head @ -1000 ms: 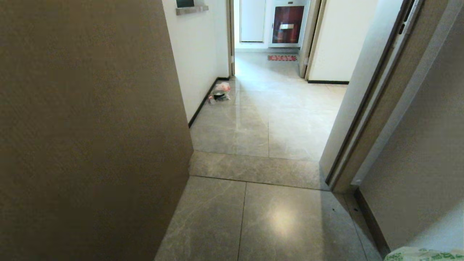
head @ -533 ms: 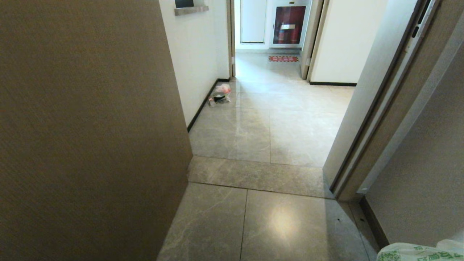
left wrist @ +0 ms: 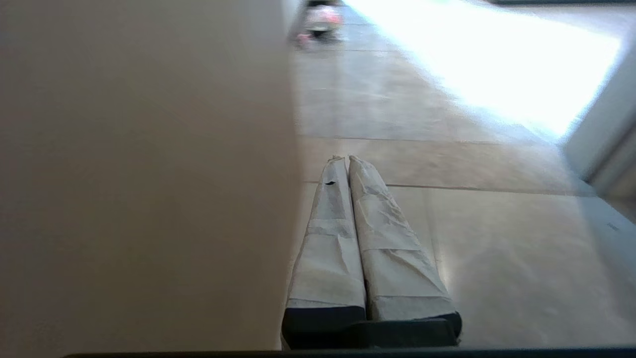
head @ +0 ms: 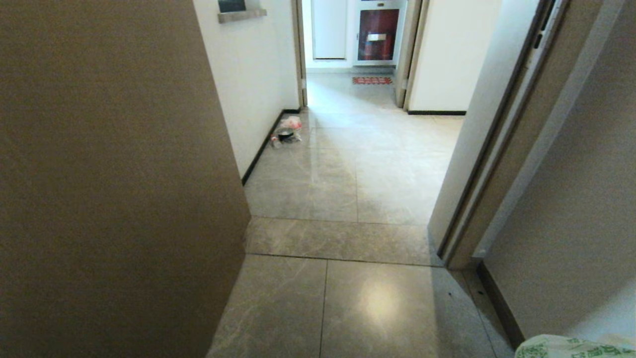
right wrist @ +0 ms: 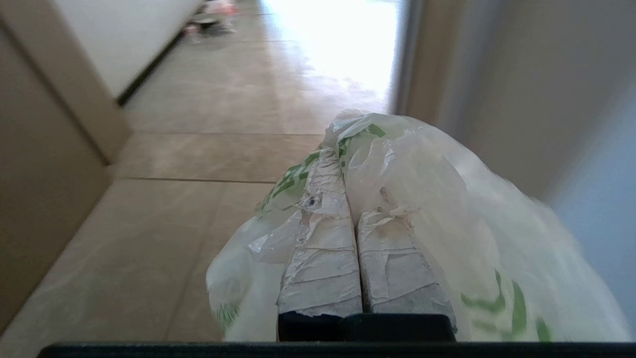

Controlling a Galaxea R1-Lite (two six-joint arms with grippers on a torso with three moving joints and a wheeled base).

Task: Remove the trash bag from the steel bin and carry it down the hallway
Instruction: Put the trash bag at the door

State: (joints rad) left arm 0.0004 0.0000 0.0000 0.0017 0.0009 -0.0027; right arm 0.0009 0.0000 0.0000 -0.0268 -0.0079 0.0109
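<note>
The trash bag, thin white plastic with green print, peeks into the head view's bottom right corner. In the right wrist view it billows over and around my right gripper, which is shut on a fold of it. My left gripper is shut on nothing, held above the floor close to a brown panel. Ahead, the hallway with glossy grey tiles runs past a doorway. The steel bin is out of view.
A brown panel fills the left side. A door frame and door stand on the right. A pinkish-red bag with a dark round thing lies by the left wall's baseboard. A red mat lies at the far end.
The whole picture has shifted, first slightly nearer to the threshold, then to the left: the camera has moved. The bag stays in the bottom right corner.
</note>
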